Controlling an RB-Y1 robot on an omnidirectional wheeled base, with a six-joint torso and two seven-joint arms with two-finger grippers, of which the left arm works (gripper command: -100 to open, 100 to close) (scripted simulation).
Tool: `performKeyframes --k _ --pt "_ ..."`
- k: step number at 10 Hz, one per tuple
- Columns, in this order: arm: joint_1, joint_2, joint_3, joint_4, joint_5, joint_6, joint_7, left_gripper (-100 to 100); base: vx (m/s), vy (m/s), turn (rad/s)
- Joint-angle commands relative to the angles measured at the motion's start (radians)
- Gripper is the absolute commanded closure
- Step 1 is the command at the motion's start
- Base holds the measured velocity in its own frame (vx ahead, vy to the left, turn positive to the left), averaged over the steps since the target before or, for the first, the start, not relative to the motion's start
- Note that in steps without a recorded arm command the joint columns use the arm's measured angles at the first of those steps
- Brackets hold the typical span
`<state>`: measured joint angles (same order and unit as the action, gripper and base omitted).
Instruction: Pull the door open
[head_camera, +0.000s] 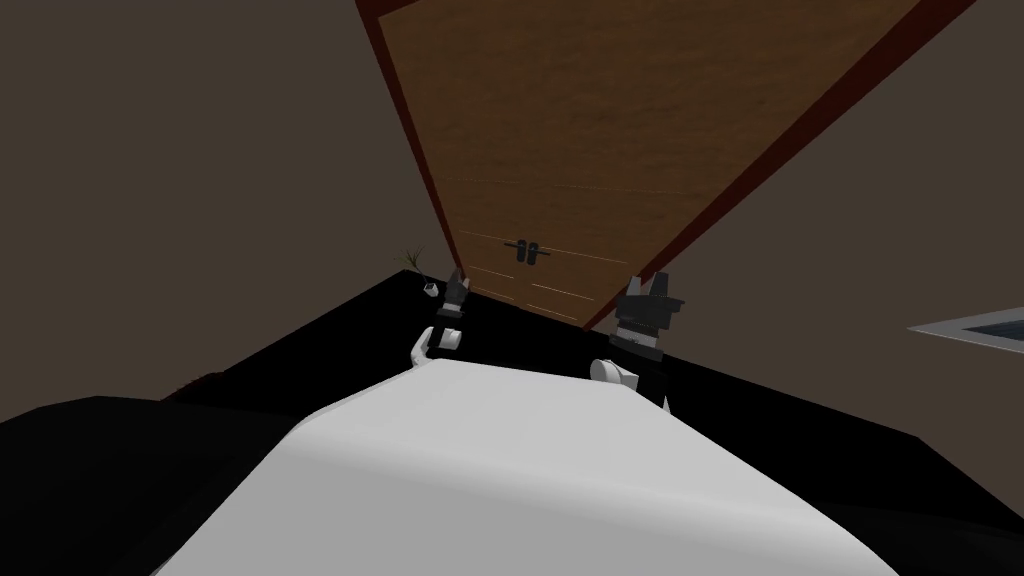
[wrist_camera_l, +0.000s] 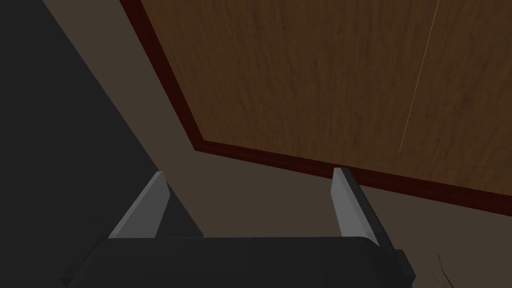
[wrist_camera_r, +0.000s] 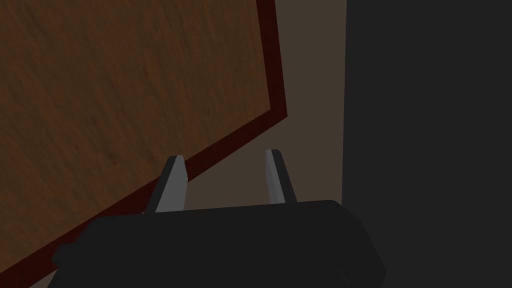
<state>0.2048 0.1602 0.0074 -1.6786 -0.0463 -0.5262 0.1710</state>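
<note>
Door (head_camera: 620, 120): standing shut in its dark red frame (head_camera: 392, 90), straight ahead. Reaching for its dark handle (head_camera: 527, 251), lying crosswise, forward of and between both grippers, seemingly nearer the left gripper (head_camera: 457, 278). Keeping left fingers wide, right gripper (head_camera: 647, 283) narrower, both gripping nothing.

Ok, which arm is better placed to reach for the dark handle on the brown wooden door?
Probably left: the left gripper, open, sits nearer the dark handle than the right gripper.
</note>
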Motion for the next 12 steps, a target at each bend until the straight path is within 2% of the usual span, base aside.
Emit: performKeyframes --k 1,4,5,11,12 --pt "-0.032 0.014 -0.004 0.049 0.007 0.022 0.011 -100 0.129 -0.03 -0.126" --pt "-0.071 0.03 -0.008 0.117 0.015 0.037 0.022 -100 0.136 -0.029 -0.083" --pt "-0.096 0.04 -0.011 0.162 0.02 0.047 0.03 -100 0.159 0.009 -0.148" --pt "-0.17 0.069 -0.019 0.291 0.035 0.075 0.052 -100 0.115 -0.019 -0.074" --pt "-0.193 0.078 -0.021 0.332 0.04 0.084 0.059 -100 0.15 -0.01 -0.138"
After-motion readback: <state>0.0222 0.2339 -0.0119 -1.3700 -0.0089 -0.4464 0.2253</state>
